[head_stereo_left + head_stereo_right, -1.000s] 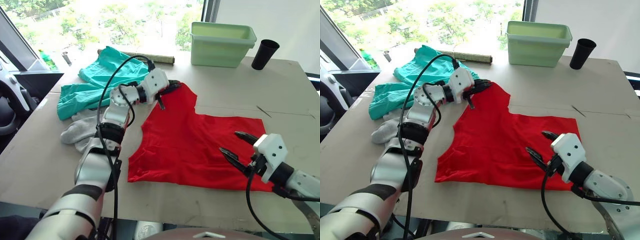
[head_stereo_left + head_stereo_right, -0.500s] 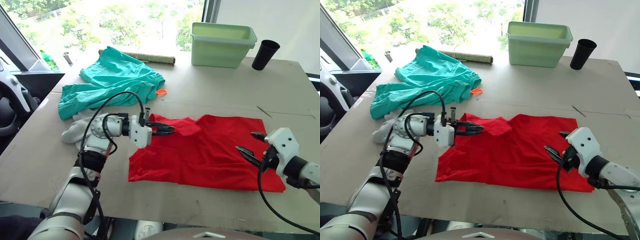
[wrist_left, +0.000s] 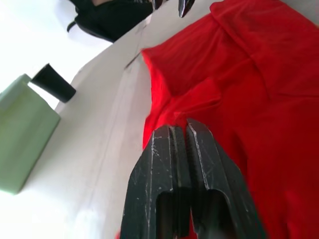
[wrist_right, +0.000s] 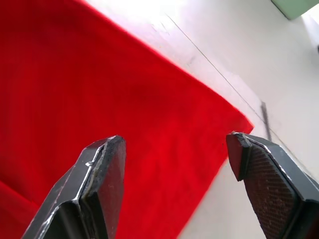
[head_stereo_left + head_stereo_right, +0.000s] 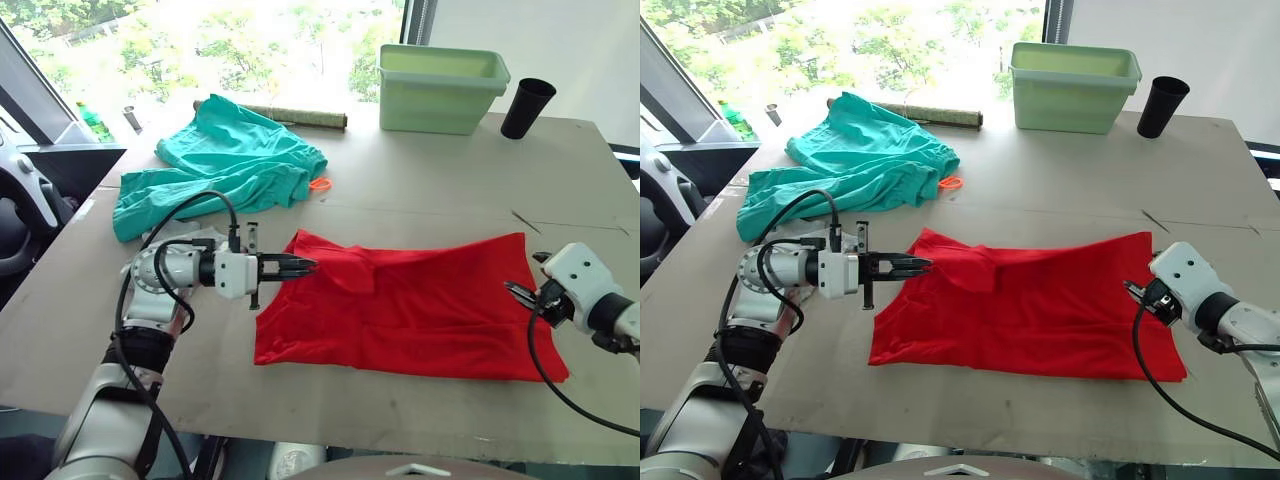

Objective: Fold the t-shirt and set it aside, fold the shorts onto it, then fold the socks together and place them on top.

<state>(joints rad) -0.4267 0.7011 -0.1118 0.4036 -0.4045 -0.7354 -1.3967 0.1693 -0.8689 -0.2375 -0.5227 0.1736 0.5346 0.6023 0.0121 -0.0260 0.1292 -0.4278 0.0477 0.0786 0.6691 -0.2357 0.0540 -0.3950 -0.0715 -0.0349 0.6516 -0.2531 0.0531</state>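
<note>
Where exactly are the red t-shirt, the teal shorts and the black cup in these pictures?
t-shirt (image 5: 420, 310), left eye view, middle of the folded red cloth.
shorts (image 5: 240, 165), left eye view, middle of the crumpled teal fabric.
black cup (image 5: 1162, 106), right eye view, side wall of the cup.

The socks (image 5: 185, 232) lie mostly hidden behind the left arm and under the shorts (image 5: 225, 165). The left hand (image 5: 305, 265) pinches the t-shirt (image 5: 420, 310).
</note>
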